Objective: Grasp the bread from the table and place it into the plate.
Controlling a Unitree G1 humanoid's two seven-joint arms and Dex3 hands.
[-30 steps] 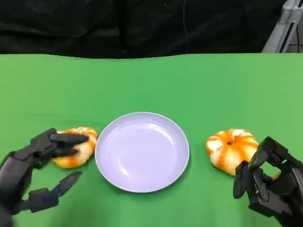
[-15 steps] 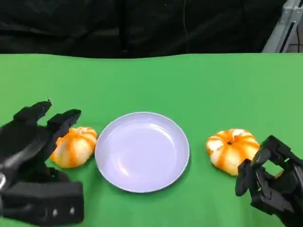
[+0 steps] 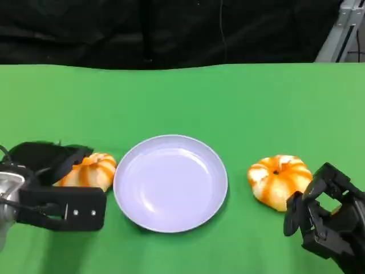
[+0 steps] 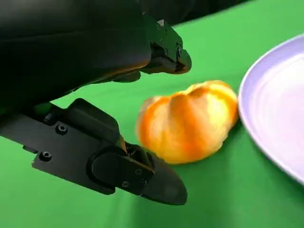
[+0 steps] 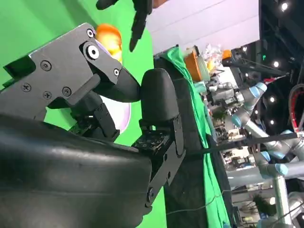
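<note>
Two hands low at table's near edge. Left hand [image 3: 48, 162]: fingers spread around left bread [image 3: 88, 170], upper and lower finger apart, no contact visible in wrist view; holds nothing. Right hand [image 3: 325, 220]: fingers curled in, empty, just beside right bread [image 3: 278, 180]. Plate [image 3: 170, 182] betw. breads, bare; green cloth [image 3: 182, 97] open beyond. Breads: round, orange-white ribbed, pumpkin-like.

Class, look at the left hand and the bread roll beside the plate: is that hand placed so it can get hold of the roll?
Probably yes. The left hand is right at the bread roll, its fingers spread on both sides, nothing between them.
</note>
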